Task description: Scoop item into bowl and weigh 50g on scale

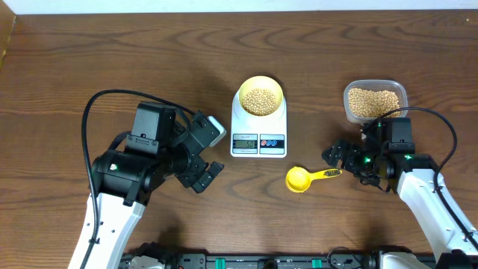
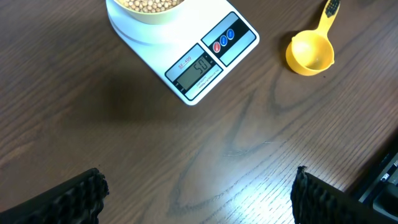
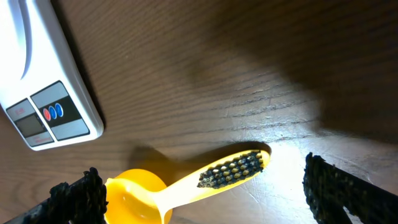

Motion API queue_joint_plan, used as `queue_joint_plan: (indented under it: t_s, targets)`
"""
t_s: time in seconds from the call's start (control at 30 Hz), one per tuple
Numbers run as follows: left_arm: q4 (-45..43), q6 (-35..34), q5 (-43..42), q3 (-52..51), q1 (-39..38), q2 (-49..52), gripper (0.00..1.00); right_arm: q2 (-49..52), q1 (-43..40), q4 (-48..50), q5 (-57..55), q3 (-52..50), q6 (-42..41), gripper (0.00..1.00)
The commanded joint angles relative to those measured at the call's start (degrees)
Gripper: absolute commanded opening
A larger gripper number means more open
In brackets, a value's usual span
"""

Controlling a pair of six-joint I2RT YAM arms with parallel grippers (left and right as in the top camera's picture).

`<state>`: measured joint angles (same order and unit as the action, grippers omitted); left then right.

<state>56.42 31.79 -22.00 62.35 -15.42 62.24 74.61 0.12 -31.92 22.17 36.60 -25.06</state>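
Where the right tool (image 3: 211, 199) hangs low over the worktop (image 2: 124, 137), its jaws stand wide apart, released, closed on nothing. Nearest, the yellow scoop (image 3: 186, 193) lies flat between the two fingers (image 3: 348, 193), with the black-dotted end of its handle inside the gap and its empty cup towards the far finger. Contact with that finger cannot be told. Ahead of the tool, past the scoop, is a corner of the white scale (image 3: 62, 93) with its red and blue buttons. A clear tub (image 1: 403, 93) holding more beans (image 1: 373, 103) sits off to one side, close by the wrist.

Left tool (image 2: 199, 205): jaws likewise spread, released and holding nothing. Directly below and ahead is bare wood only. Further ahead, well apart from the fingertips, is the scale, its display edge towards the tool. Digits read about 50; last stroke unclear. Beyond the display the pale-yellow bowl (image 1: 243, 88) stands on the platform, holding the tan beans (image 1: 260, 101).
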Motion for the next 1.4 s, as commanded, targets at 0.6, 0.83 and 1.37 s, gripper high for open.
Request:
queue_joint_plan:
  t_s: [0.6,0.83,1.37]
  targets:
    - [0.1,0.6,-0.5,0.5,0.2,-0.2,0.97,-26.7,-0.9,4.5,-1.3,0.1,21.6,0.99]
    - [0.1,0.6,-0.5,0.5,0.2,-0.2,0.97,-40.1,-0.9,-3.0,-4.7,0.1,22.4,0.99]
    - [0.1,0.6,-0.5,0.5,0.2,-0.2,0.97,-67.9,-0.9,-16.8,-14.4,0.0,22.4,0.99]
